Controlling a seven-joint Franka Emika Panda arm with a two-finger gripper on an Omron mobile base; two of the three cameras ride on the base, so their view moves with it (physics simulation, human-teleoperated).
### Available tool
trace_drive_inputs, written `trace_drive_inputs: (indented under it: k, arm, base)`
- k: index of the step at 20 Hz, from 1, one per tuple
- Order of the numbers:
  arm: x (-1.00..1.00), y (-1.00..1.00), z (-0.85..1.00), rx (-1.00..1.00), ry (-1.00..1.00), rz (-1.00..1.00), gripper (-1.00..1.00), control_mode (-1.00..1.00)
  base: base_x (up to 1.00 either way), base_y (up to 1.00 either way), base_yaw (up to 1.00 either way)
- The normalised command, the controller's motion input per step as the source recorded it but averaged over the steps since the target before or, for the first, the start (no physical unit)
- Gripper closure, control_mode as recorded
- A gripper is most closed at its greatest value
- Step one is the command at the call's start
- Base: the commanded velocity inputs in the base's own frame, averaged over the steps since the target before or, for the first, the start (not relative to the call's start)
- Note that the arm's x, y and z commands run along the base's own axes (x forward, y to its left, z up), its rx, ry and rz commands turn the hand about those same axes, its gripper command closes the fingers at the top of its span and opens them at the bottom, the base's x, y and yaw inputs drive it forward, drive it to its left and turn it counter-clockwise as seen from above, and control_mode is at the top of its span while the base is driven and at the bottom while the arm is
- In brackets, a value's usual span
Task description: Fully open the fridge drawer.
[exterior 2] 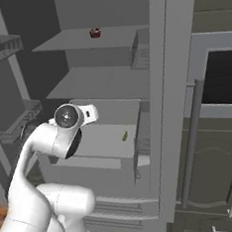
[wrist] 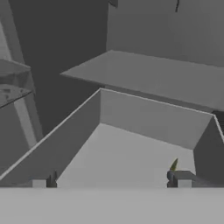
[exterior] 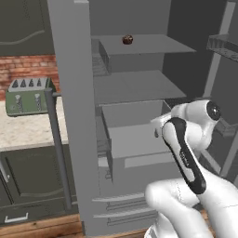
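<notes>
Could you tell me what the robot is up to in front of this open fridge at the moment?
The white arm is reaching into the open fridge, and its gripper sits at the front edge of the fridge drawer. The hand view looks down into the drawer's box, with the fingertips spread wide apart at its near lip, so the gripper is open. The drawer is already pulled out past the shelf above it. A small dark red item sits on the upper shelf.
</notes>
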Motion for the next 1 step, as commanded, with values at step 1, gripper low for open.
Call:
trace_drive_inputs:
  k: [1]
  arm:
    - [-0.46, 0.00, 0.53, 0.00, -0.14, 0.01, -1.00, -1.00]
  base:
    - [0.00, 0.00, 0.00]
